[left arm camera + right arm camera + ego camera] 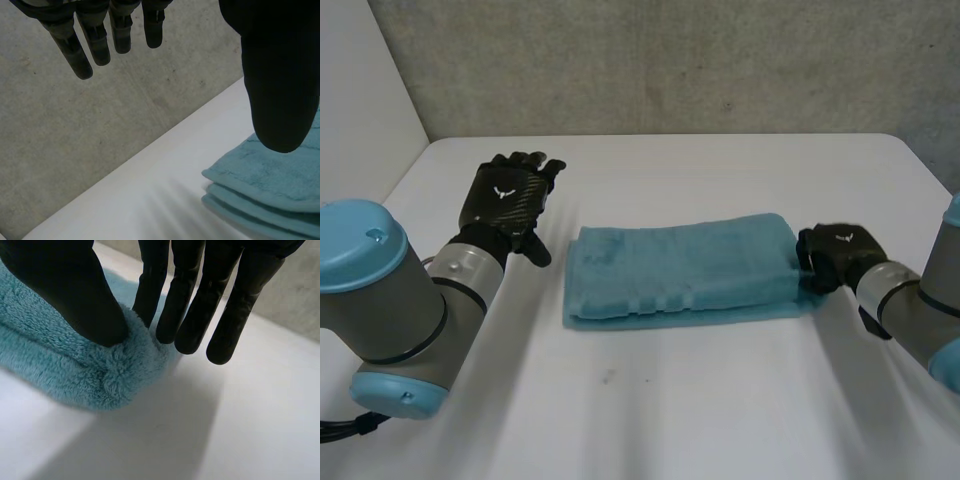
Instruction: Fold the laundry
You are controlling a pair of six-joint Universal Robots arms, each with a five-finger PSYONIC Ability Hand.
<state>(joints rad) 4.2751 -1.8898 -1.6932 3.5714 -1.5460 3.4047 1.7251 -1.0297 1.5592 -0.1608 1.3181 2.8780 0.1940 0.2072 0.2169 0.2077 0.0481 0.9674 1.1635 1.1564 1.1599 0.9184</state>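
- The teal towel (680, 275) is seen lying in the middle of the white table (670, 410), doubled lengthwise into a long, layered strip.
- Its right end is pinched by the right hand (195, 300), with the thumb on top and straight fingers set against the end fold.
- The left hand (505, 200) is held off the cloth beside the left end, fingers (82, 55) straight and apart, nothing gripped.
- Progress is judged roughly halfway: the long fold looks done, and a crosswise fold, end over end, appears left to be made.

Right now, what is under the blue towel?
The towel lies folded in layers flat on the white table, so the table is under it. Anything else beneath it or between its layers is covered and cannot be seen.
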